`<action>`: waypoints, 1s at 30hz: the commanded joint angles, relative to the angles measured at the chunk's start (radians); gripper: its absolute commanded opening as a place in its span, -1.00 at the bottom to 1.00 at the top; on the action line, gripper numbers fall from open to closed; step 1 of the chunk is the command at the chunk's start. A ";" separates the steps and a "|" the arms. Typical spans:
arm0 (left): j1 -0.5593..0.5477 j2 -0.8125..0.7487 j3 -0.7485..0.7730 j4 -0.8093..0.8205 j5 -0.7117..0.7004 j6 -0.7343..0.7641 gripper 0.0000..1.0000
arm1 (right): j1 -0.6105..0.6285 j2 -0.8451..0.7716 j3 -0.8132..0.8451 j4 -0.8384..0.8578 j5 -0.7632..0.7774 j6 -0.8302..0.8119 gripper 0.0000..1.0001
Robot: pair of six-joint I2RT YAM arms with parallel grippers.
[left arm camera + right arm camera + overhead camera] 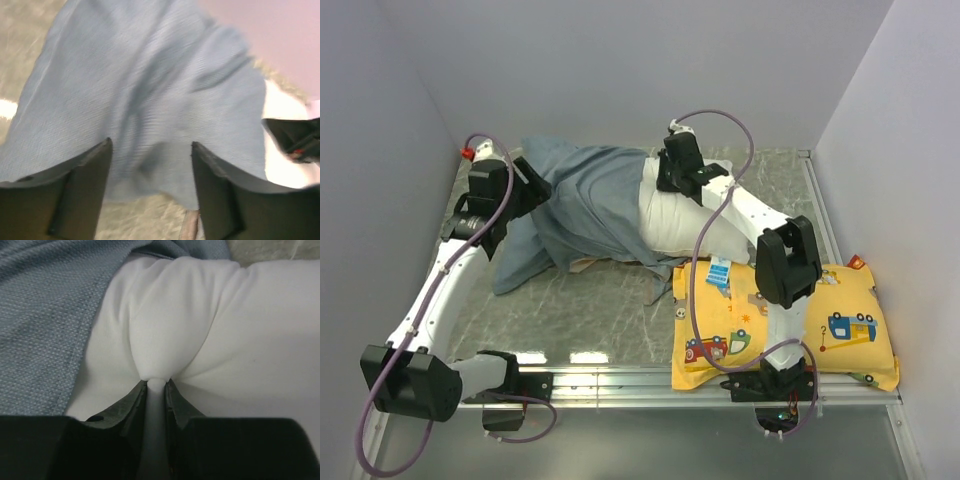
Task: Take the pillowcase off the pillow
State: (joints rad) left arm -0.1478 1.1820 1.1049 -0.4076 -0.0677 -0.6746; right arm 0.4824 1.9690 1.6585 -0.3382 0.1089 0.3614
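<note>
LEFT JAWS spread wide, gripping nothing, blue-grey pillowcase (150,85) cloth just beyond tips | RIGHT JAWS pinching a fold of bare white pillow (200,325) | PILLOWCASE bunched at far left of counter (590,310), covering pillow's left part only | PILLOW right end out, bare | YELLOW PILLOW (840,330) at near right, outside pillowcase

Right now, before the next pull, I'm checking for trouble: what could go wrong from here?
The right gripper pinches only a small fold of the pillow; a hard pull may slip it free. The left gripper stands open over the pillowcase, holding nothing, so a regrasp could miss or bunch the cloth. The yellow pillow beside the right arm might get dragged.
</note>
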 commanded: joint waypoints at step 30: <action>-0.432 0.083 -0.419 0.400 -0.414 -0.215 0.26 | 0.156 -0.520 -0.382 -0.026 0.147 -0.052 0.62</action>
State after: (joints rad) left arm -0.5793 1.2362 0.6678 -0.1284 -0.4019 -0.9054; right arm 0.5945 1.5448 1.3869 -0.3912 0.2085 0.3161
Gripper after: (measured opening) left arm 0.674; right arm 0.809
